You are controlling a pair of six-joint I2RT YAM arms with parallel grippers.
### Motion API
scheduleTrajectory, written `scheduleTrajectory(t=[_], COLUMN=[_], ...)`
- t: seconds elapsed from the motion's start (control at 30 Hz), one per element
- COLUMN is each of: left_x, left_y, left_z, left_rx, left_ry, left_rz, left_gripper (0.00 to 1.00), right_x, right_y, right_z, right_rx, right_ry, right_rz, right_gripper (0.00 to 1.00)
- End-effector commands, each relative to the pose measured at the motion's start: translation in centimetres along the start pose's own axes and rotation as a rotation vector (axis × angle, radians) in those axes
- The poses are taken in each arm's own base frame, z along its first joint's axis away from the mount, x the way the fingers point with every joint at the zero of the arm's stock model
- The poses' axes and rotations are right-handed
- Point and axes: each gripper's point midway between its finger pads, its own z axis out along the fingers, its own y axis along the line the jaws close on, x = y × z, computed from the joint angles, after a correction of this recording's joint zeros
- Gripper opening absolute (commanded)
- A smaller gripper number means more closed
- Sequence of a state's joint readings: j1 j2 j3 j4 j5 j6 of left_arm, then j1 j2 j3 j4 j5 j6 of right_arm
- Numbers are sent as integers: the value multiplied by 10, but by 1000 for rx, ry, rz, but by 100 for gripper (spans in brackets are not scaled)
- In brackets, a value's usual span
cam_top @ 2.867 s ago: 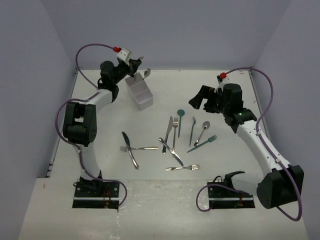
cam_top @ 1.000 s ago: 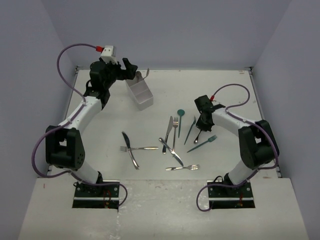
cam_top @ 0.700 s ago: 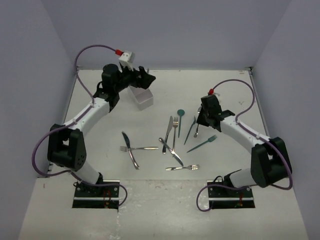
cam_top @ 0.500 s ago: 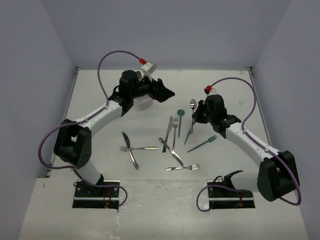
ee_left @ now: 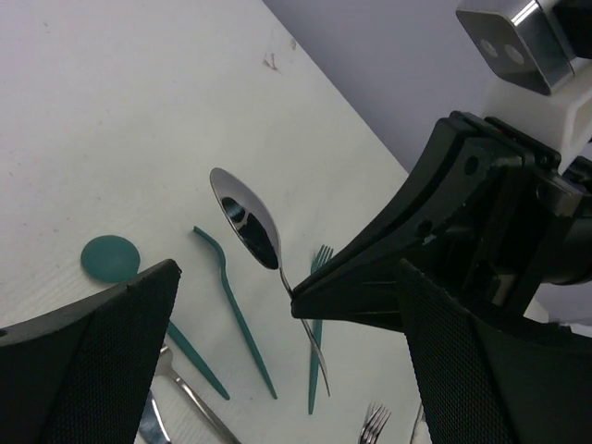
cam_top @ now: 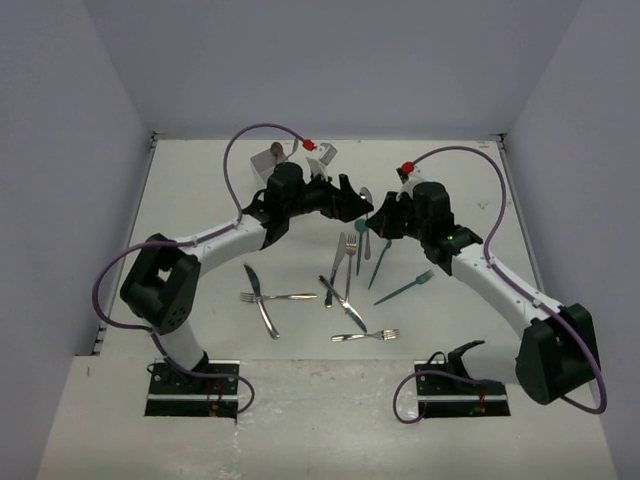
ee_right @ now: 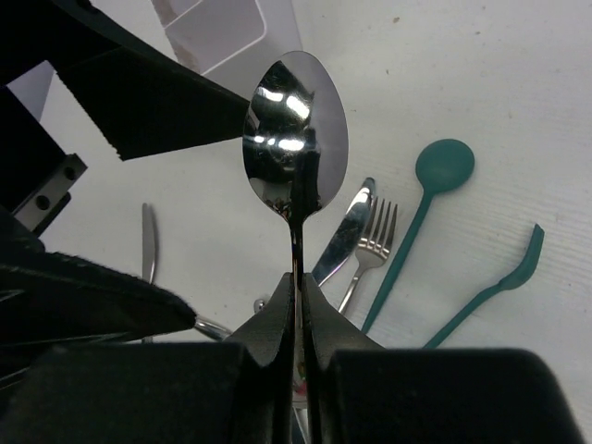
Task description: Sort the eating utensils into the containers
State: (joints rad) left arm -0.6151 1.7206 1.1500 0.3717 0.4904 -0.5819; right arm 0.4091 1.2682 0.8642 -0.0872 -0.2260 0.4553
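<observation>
Right jaws pinch 1 silver spoon [ee_right: 294, 129] above the tabletop [cam_top: 470, 330]; left jaws gape empty beside it. About 10 utensils [cam_top: 337, 255] lie loose, so sorting looks barely begun

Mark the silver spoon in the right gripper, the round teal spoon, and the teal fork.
silver spoon [ee_right: 294, 129]: right wrist view, on the bowl.
round teal spoon [ee_right: 445, 165]: right wrist view, on the bowl.
teal fork [cam_top: 404, 288]: top view, mid-handle.
</observation>
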Motion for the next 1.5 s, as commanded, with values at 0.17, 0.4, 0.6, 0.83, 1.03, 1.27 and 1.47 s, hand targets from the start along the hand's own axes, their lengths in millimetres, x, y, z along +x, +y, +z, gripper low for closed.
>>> scheduleTrajectory(t=[0.17,0.4,0.6,0.83,1.03,1.27,1.47], left_x=[-13,-8,-2,-14,-90,-193,-218], left_y=[12,15,0,-10,53,120,185], left_z=[11,16,17,15,-28,-95,-90], left_rx=[-109,-119,-36,24,-35,-88,-227], left_ry=[-126,-124,-100,-119,-280,-421,-324], left_rz=[-100,-118,-81,16,238,584,780], left_gripper=[93,61,17,0,0,0,0], right_x=[-38,-45,-54,-64,-62,-41,-39], right_y=[43,51,49,53,61,28,13], right_z=[-9,-8,1,4,-17,-12,-8], right_rx=[-116,-131,-106,-107,-129,-17,41], right_ry=[-102,-119,-134,-144,-140,-114,-115], right_rz=[-32,-21,-16,-20,-8,39,62], right_gripper=[0,0,0,0,99,99,99])
